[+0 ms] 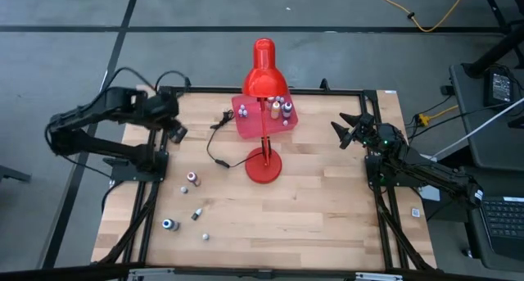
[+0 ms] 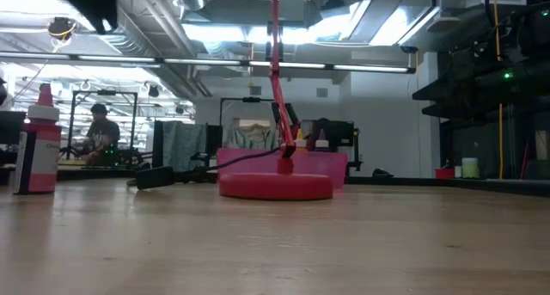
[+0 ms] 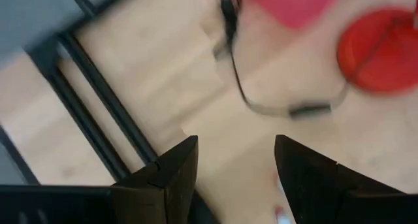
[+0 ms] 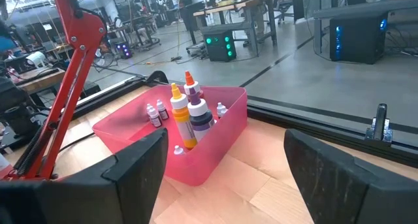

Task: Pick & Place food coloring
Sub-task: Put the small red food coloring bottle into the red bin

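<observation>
Your left gripper (image 1: 177,134), upper left, and right gripper (image 1: 348,131), right, both gape empty; tiny bottles (image 1: 192,179) dot smooth wood lower left.

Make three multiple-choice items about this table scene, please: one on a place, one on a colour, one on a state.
1. Where does the pink tray lie?
A. under the lamp's head
B. at the table's near edge
C. off the table

2. What colour is the desk lamp?
A. blue
B. red
C. white

3. How are the right gripper fingers?
A. shut on a bottle
B. shut, empty
C. open, empty

Key: 1 A, the high view shows the tray below the lamp head; 2 B, base and arm are red; 3 C, the right wrist view shows a wide empty gap.
</observation>
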### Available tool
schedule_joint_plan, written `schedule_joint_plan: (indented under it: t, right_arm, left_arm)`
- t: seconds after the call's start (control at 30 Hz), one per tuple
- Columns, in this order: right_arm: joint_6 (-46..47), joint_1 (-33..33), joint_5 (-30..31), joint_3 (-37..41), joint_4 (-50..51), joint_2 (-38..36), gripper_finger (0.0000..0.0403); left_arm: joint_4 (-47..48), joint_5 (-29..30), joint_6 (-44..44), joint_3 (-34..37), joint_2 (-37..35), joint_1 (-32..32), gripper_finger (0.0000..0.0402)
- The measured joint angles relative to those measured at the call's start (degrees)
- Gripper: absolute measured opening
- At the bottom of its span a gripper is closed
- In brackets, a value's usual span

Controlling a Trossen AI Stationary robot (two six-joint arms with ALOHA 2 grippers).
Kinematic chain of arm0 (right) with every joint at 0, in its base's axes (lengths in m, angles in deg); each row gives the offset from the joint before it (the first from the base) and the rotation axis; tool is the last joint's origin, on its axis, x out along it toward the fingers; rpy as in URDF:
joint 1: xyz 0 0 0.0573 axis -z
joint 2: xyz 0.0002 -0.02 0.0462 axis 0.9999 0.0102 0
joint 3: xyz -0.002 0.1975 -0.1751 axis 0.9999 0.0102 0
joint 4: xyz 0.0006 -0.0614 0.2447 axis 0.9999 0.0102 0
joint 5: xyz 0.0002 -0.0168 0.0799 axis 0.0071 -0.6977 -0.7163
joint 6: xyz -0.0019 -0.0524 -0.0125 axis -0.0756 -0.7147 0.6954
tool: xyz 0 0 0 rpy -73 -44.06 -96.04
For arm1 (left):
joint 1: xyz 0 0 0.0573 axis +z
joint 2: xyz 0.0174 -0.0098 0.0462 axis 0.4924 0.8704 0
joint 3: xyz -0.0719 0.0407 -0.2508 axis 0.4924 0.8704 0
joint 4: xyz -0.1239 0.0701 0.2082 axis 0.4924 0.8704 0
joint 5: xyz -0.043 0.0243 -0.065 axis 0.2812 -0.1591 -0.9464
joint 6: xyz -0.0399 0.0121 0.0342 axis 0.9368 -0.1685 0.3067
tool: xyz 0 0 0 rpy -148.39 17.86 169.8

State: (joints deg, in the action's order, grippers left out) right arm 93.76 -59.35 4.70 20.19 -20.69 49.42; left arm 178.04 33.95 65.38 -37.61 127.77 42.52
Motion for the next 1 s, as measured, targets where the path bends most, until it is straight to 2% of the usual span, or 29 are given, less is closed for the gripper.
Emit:
schedule_joint_plan:
  t: [0.23, 0.43, 0.57, 1.0]
  right_arm:
    - [0.06, 0.00, 0.00, 0.00, -0.02, -0.02, 0.0306]
    - [0.03, 0.00, 0.00, 0.00, 0.00, 0.00, 0.0306]
    - [0.08, 0.01, 0.00, 0.00, 0.00, -0.01, 0.0306]
    - [0.05, 0.00, 0.00, 0.00, 0.00, -0.01, 0.0306]
  left_arm:
    - [0.18, -4.52, 8.55, 10.90, -5.07, -8.47, 0.0196]
    - [0.20, -7.05, 13.82, 19.77, -6.02, -15.65, 0.0196]
    - [-0.58, -7.71, 15.56, 23.56, -6.05, -20.85, 0.0196]
    - [-12.84, -12.76, 22.72, 32.30, -3.40, -35.61, 0.0196]
